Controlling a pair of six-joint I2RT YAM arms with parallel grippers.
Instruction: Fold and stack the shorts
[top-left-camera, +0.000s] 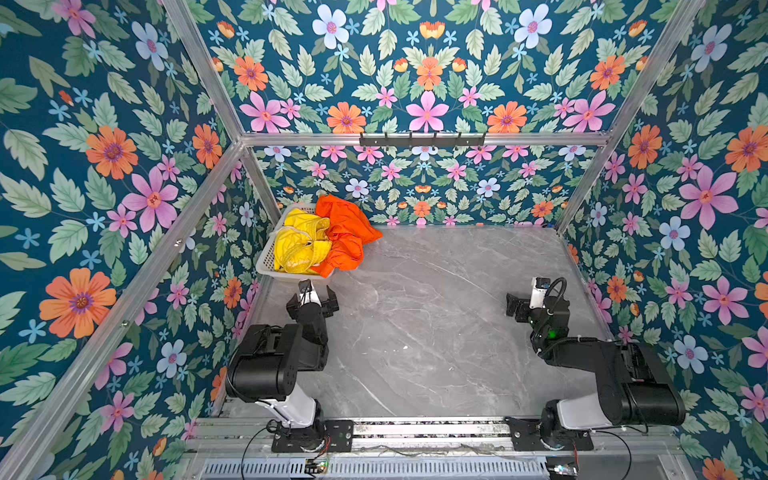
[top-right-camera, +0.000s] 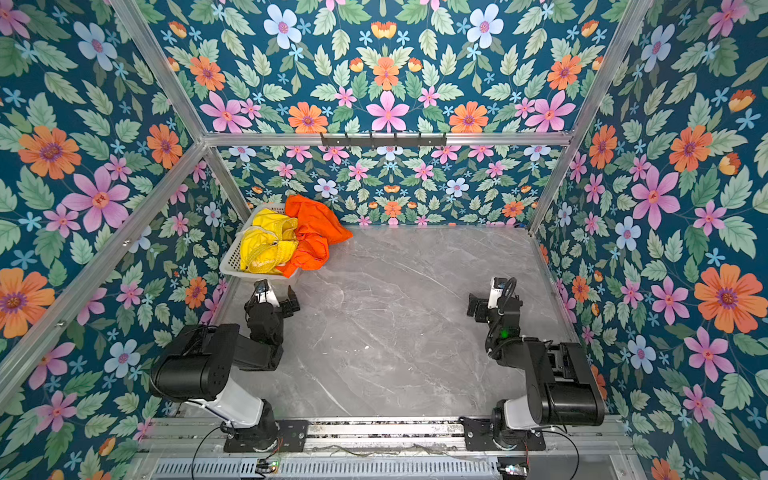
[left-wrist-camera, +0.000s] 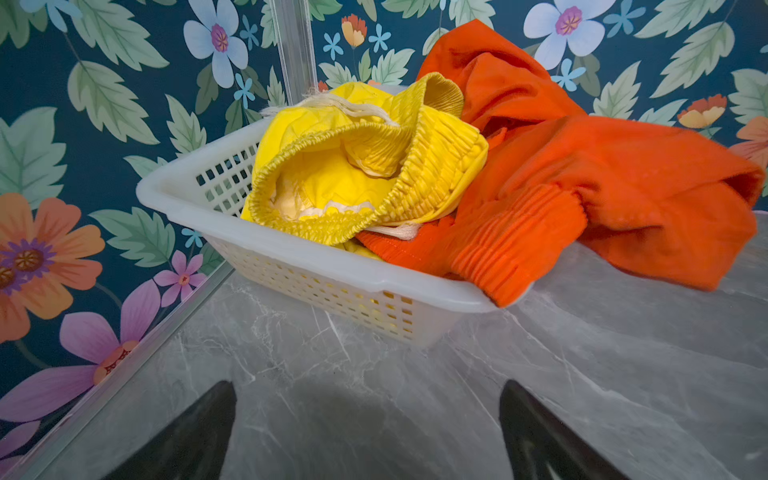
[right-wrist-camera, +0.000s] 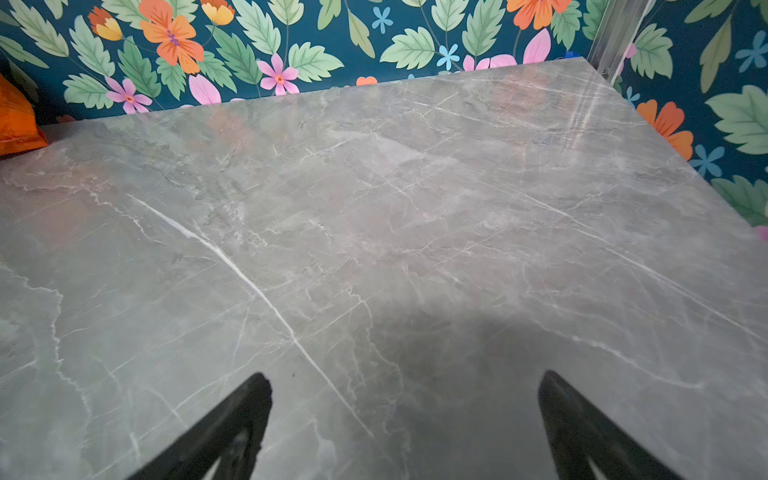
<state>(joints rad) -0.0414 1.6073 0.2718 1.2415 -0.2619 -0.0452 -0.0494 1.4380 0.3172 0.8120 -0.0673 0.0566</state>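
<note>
Grey marble table (top-left-camera: 436, 316) made up most of the scene; the stretch between the two arms was bare.

White perforated basket (left-wrist-camera: 316, 268) stood directly ahead of the left gripper (left-wrist-camera: 366, 388), near it but not touching. Jaws were spread wide, nothing between them.

Orange shorts (left-wrist-camera: 623, 187) were heaped in the basket on the side toward the middle of the table. They spilled over the rim, and one loose fold lay on the table. From the left claw they were ahead and off to the side of the finger nearer the table's middle. The heap's long axis ran roughly away from the claw, along the basket's side.

Yellow shorts (left-wrist-camera: 332, 174) were bunched wholly inside the basket, ahead of the claw and beside the orange pair, touching it.

Right gripper (right-wrist-camera: 404, 376) hung well apart from the basket, jaws likewise spread and empty. Its wrist view showed only a scrap of orange at one edge.

Orange waistband (left-wrist-camera: 511, 241) hung over the basket's near corner, the closest fabric to the left claw. Whitish drawstring (left-wrist-camera: 353, 106) lay on top of the yellow pair.

Judgement: nothing folded yet. The left arm was much the nearer, so the first pick looked to be its job, a short reach forward to the waistband.
</note>
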